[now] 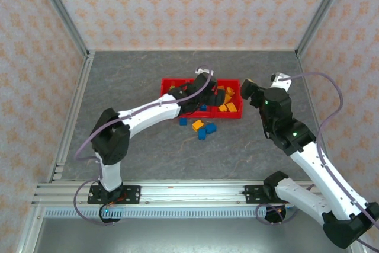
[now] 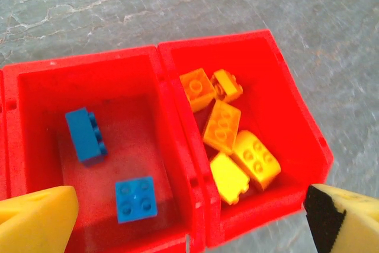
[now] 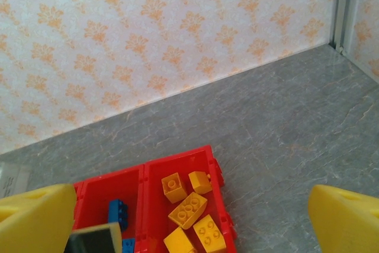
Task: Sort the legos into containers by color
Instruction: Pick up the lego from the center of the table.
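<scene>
The top external view looks down from behind over the whole grey marbled tabletop (image 1: 148,155). The left wrist view faces down, close over the bright red plastic bin tray (image 2: 177,117); the right wrist view, farther off and oblique, shares that tray.

Left pincer (image 2: 189,223), right pincer (image 3: 190,220): both agape.

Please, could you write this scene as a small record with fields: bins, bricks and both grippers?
tray: red, three joined bins
middle bin: two blue bricks
right bin: five orange-yellow bricks
loose bricks: blue and orange, on the table near the tray
left gripper: open, above middle and right bins
right gripper: open, near the tray's right end
</scene>
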Tool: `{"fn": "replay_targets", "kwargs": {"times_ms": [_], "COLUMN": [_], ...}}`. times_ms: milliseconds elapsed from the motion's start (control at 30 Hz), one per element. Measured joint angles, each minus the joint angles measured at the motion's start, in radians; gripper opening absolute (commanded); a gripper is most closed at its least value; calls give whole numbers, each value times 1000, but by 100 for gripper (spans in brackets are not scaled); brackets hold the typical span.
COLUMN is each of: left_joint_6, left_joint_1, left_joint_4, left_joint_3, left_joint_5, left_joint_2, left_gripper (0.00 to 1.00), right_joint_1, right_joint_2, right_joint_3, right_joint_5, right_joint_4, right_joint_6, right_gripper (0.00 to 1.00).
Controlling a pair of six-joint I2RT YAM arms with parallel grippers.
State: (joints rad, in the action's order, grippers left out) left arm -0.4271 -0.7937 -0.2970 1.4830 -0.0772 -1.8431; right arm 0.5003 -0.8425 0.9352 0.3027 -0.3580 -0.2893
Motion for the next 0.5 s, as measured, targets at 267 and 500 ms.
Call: {"fn": "replay_targets", "kwargs": {"times_ms": [267,500], "left_joint_6": [125,208], "left_joint_1": [-119,-136], "left_joint_4": [-66,-128], "left_joint_3": [-40,-39], "left_joint_5": [2,7], "left_joint_2": [2,-40], "left_gripper": [99,93], "right_joint_1": [0,0], "right_joint_2": [-36,-37], "right_joint_3": [0,0], "right_joint_5": [-50,-68], "right_joint_4": [29,45], "right_joint_6": [-15,-18], "right_gripper": [100,100]}}
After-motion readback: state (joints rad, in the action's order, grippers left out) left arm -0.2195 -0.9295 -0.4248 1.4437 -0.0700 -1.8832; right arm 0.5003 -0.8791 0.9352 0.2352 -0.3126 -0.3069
